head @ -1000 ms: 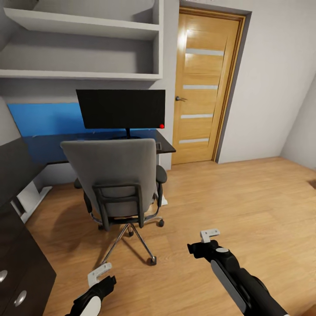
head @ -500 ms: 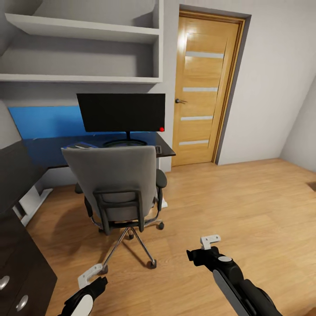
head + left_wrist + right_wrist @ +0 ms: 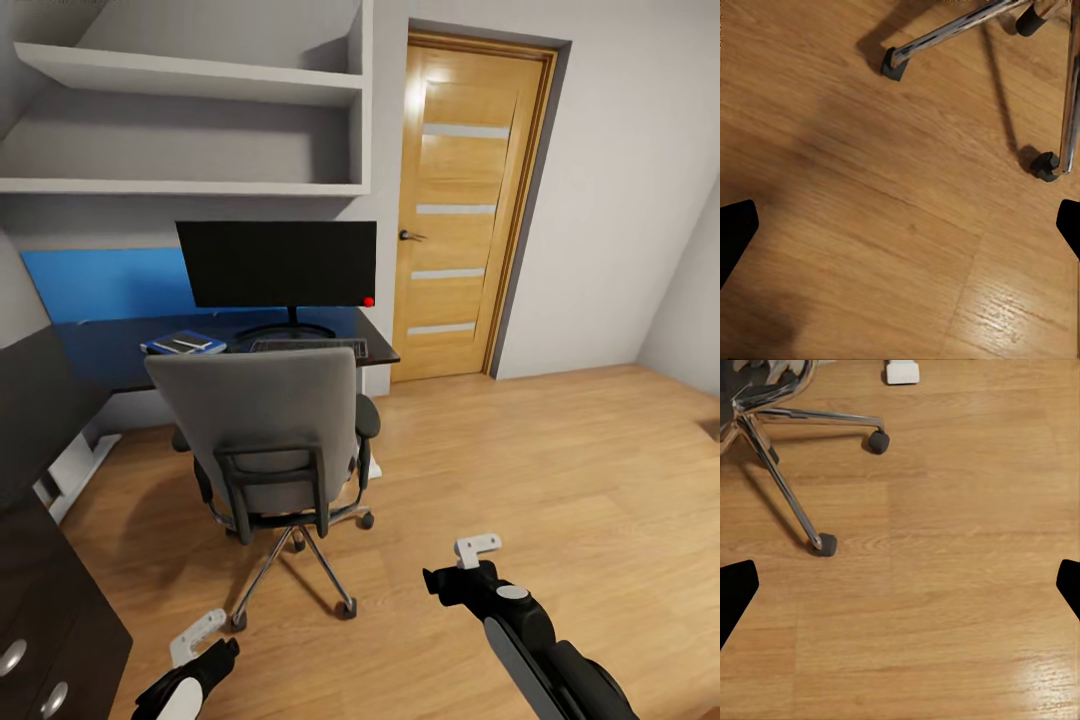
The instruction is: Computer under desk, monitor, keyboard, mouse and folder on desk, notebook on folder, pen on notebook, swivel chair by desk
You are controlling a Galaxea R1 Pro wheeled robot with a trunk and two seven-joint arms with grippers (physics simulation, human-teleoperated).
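Honestly, both hands, left (image 3: 195, 637) and right (image 3: 478, 547), spread wide, empty. Risk: I nudge chair (image 3: 270, 430) crooked, its casters roll, it bumps the surface (image 3: 110, 350).

The black desk (image 3: 120, 350) carries the monitor (image 3: 277, 263) toward its right end, the keyboard (image 3: 308, 347) along the front edge before it, and a blue folder (image 3: 182, 344) further left. The chair (image 3: 268, 440) stands on the wooden floor (image 3: 520, 470).

Wooden door (image 3: 465, 205) with frosted strips, grey wall shelves (image 3: 190, 130), blue wall panel (image 3: 105, 283), wood floor (image 3: 560, 470)
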